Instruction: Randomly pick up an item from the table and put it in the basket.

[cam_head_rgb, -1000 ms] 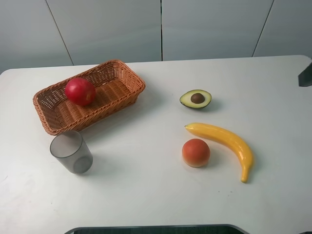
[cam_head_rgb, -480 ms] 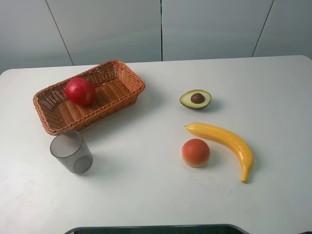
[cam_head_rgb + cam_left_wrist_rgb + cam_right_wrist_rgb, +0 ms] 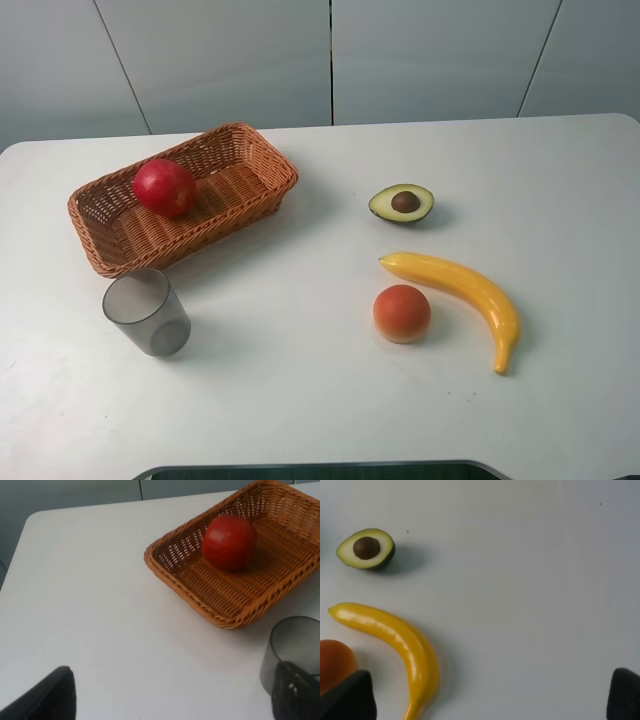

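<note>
From my seat this reads as a robot lab test cell, not a home or kitchen. The bench (image 3: 300, 400) is a bare white slab with rounded corners, and behind its far edge I see only plain grey wall panels (image 3: 230, 60) with thin seams. The things on it look like staged props: a glossy banana (image 3: 465, 295), a halved avocado (image 3: 402, 203) and a wicker basket (image 3: 240, 190) toward the far left corner.

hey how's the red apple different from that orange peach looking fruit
The apple is deep red; the peach-like fruit is orange. The apple lies inside the basket; the peach-like fruit sits on the bare table beside the banana. Both are round.
</note>
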Motion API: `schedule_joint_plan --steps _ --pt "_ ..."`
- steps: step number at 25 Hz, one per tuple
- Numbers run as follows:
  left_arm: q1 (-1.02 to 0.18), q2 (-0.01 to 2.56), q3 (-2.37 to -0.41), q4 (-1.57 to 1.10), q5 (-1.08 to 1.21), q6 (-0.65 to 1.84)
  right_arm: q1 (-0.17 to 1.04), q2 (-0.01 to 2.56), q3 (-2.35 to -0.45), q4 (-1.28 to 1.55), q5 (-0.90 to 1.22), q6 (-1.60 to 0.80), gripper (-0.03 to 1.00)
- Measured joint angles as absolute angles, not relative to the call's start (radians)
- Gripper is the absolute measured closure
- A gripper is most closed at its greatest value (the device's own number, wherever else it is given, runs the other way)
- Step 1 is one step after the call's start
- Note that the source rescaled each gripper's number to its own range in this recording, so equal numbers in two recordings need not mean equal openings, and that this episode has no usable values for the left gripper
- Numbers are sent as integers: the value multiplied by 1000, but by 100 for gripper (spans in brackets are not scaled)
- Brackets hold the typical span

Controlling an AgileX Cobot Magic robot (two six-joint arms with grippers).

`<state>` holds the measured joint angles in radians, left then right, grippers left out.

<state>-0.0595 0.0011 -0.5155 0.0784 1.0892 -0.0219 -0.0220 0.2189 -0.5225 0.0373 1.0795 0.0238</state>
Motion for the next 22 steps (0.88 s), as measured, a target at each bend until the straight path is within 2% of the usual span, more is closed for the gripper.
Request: schedule_joint_plan --steps 22 --pt "-60 1 -515 78 1089 -22 -22 36 -512 59 1094 -12 -3"
